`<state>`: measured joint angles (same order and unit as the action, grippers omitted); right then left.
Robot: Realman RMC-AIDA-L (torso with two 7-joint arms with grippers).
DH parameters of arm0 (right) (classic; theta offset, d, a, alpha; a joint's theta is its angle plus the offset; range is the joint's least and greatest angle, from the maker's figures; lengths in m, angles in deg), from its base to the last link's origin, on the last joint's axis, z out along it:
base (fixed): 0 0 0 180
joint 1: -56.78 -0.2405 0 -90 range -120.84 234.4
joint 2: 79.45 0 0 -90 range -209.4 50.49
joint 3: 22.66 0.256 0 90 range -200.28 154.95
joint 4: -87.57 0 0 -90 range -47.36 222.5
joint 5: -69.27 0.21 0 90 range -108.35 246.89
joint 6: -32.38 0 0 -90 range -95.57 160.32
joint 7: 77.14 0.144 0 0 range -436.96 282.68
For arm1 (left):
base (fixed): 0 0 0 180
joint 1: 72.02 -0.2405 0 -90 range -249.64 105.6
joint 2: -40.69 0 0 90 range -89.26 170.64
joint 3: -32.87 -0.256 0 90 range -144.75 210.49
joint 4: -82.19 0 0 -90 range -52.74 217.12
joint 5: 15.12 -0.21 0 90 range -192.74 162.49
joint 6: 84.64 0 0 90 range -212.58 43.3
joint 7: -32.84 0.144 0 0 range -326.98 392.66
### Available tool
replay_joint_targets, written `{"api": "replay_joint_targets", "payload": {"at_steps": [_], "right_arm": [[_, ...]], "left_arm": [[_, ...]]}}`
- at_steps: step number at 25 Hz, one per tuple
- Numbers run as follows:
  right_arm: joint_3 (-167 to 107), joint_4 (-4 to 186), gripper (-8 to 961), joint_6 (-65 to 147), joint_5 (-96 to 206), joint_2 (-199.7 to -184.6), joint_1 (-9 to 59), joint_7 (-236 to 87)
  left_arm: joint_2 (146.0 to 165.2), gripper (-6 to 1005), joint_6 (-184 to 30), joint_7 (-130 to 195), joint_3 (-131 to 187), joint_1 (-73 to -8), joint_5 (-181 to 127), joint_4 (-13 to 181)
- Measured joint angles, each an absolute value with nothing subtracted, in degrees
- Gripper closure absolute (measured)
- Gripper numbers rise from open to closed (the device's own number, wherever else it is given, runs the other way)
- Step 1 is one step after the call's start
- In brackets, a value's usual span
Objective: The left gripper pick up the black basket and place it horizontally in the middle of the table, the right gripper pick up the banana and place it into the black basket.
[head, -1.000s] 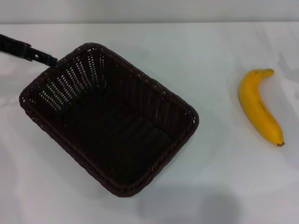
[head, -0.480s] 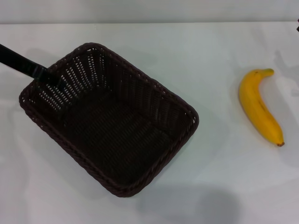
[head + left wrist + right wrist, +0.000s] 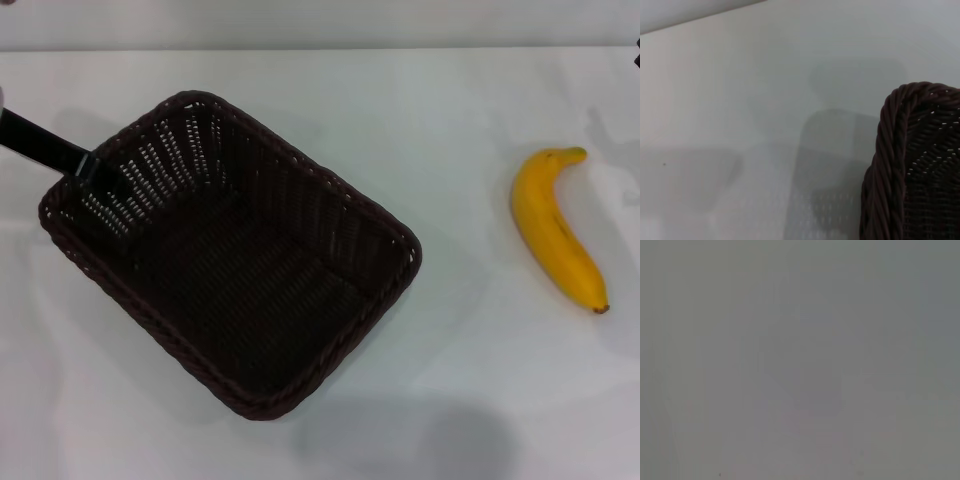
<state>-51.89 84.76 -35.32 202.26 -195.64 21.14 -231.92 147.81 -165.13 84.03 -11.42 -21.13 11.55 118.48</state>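
Observation:
The black basket (image 3: 235, 255) sits diagonally on the left half of the white table (image 3: 430, 100), open side up and empty. My left gripper (image 3: 88, 166) comes in as a slim black bar from the left edge and meets the braided rim at the basket's far left corner. The left wrist view shows that rim (image 3: 890, 165) close up over the table (image 3: 740, 100). The banana (image 3: 555, 228) lies on the table at the right, stem away from me, well apart from the basket. The right gripper is out of view. The right wrist view shows only a plain grey surface.
A small dark sliver (image 3: 637, 48) shows at the right edge of the head view. The table's far edge meets a pale wall (image 3: 320, 20). Bare tabletop lies between the basket and the banana.
The left gripper's bar has moved down at the basket's far left corner, and the basket has shifted slightly to the left. The banana has not moved.

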Motion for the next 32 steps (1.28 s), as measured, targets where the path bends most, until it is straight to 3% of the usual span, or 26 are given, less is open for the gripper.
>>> {"api": "replay_joint_targets", "payload": {"at_steps": [8, 32], "right_arm": [[-51.75, 84.76, 144, -35.18, 202.26, -195.65, 21.25, -231.91], [-51.22, 85.34, 158, -34.94, 202.34, -195.48, 21.62, -231.91]], "left_arm": [[147.82, 802, -166.12, 83.86, -11.11, -21.25, 12.7, 117.77], [146.45, 848, -173.71, 84.05, -10.58, -30.25, 40.91, 118.7]]}}
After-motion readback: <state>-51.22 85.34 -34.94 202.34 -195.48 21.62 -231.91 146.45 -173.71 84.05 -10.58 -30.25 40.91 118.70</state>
